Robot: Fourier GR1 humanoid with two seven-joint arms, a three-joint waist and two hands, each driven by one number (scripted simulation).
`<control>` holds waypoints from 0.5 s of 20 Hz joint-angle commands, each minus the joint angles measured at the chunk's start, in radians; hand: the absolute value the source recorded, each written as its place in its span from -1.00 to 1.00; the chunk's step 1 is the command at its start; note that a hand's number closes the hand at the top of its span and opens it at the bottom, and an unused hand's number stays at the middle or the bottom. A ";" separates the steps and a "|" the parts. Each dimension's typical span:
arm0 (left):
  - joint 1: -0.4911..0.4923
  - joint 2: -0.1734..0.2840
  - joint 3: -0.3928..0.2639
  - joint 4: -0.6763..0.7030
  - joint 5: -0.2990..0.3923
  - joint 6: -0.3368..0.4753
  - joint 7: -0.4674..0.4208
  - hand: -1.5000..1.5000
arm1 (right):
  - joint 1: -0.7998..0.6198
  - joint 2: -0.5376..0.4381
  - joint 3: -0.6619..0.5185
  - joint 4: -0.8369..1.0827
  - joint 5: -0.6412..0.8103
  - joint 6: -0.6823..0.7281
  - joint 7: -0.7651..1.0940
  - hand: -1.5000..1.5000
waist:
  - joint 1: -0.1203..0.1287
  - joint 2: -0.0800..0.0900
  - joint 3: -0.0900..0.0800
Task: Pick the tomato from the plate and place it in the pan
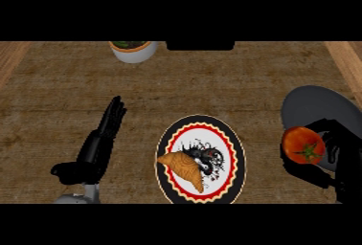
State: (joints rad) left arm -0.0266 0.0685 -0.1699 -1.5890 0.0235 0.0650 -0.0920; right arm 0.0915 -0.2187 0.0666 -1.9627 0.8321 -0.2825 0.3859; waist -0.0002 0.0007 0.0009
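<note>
Two hands show on my feed, coming up from the lower edge over the brown counter (212,81). My right hand (338,158) has its black fingers curled round the tomato (303,145), which is off the plate and sits at the near edge of the grey pan (314,105) on the right side. The tomato's green stem end faces up, toward the camera. I cannot tell whether the tomato touches the pan's floor or is held above it. My left hand (105,134) rests at the left with straight fingers pointing away from me, holding nothing. Between the hands lies the patterned plate (230,139), with a croissant (185,168) on its near left part. At the far edge stands a white bowl (133,50).
</note>
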 commanded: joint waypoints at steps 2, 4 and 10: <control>0.060 -0.029 -0.050 0.010 -0.049 0.019 -0.052 0.00 | -0.076 -0.063 -0.160 0.207 -0.020 -0.113 -0.150 1.00 | 0.006 0.001 0.000; -0.053 0.000 0.013 -0.007 -0.006 0.005 0.057 0.00 | -0.107 -0.122 -0.247 0.299 -0.057 -0.138 -0.208 1.00 | 0.002 0.002 0.001; -0.014 -0.021 0.000 0.029 -0.018 0.002 -0.012 0.00 | -0.324 -0.116 -0.362 0.695 -0.211 -0.312 -0.448 1.00 | 0.014 0.004 0.001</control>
State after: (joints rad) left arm -0.0272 0.0579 -0.1743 -1.5821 0.0106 0.0618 -0.0956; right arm -0.1228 -0.3109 -0.2098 -1.4834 0.7158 -0.5206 0.0725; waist 0.0106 0.0036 0.0015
